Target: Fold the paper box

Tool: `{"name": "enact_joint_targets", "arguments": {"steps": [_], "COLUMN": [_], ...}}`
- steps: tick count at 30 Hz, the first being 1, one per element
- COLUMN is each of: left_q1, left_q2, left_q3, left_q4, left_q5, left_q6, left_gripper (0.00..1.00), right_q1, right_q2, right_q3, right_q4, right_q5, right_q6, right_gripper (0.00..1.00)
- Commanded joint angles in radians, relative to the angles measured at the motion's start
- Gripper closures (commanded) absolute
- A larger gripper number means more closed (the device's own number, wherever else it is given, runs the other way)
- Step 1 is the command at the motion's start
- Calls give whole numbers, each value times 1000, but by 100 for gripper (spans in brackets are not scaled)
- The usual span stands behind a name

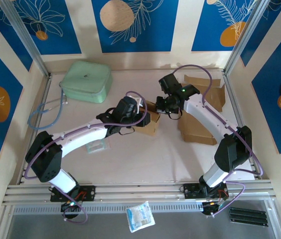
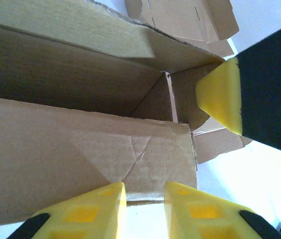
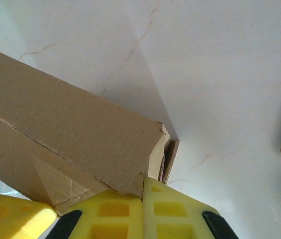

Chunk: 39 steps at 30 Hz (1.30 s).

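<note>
The paper box (image 1: 149, 124) is a small brown cardboard box at the middle of the table, between both arms. In the left wrist view its open inside and a creased flap (image 2: 80, 149) face me. My left gripper (image 2: 145, 186) has its jaws slightly parted, the tips at that flap's lower edge with nothing between them; from above it (image 1: 139, 113) is at the box's left side. My right gripper (image 3: 144, 181) is shut, its tips pressed against the box's (image 3: 70, 124) end corner. From above it (image 1: 163, 107) is at the box's right end. One of its yellow fingers (image 2: 220, 97) touches the box's far end wall.
Flat cardboard blanks (image 1: 198, 132) lie to the right under the right arm, more at the back right (image 1: 205, 87). A mint green pouch (image 1: 86, 81) sits at the back left beside a blue cable (image 1: 43, 117). A clear packet (image 1: 96, 146) lies under the left arm.
</note>
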Motion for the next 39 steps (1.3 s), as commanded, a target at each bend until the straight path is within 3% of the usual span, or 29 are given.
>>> {"name": "enact_joint_targets", "arguments": {"steps": [1,9,18,27,33,39], "left_q1": [0,0,0,0,0,6], "left_q2": [37,43,41,34,-30,-160], "left_q3": [14,18,19,20,2,-29], "left_q4": [-11,-5,-3,3,15,-52], "left_q5": [11,8,6,5,-15,-127], "left_q6": [4,2,4,4,30,109], "left_gripper": [72,72,72,72,60,51], "right_q1": [36,64,62,69,69,70], "right_q2": [-15,-26,-36,-39,-28,-28], "right_q3": [-37,-57,1,-99,-90,-64], "right_q4": [-91,-63,-92,-46,-37,-45], "right_q5": [-94,-105,-113,-88,-51,-33], "right_q6": [56,143,122,138,121,92], "right_gripper": [95,95,95,96,96,96]}}
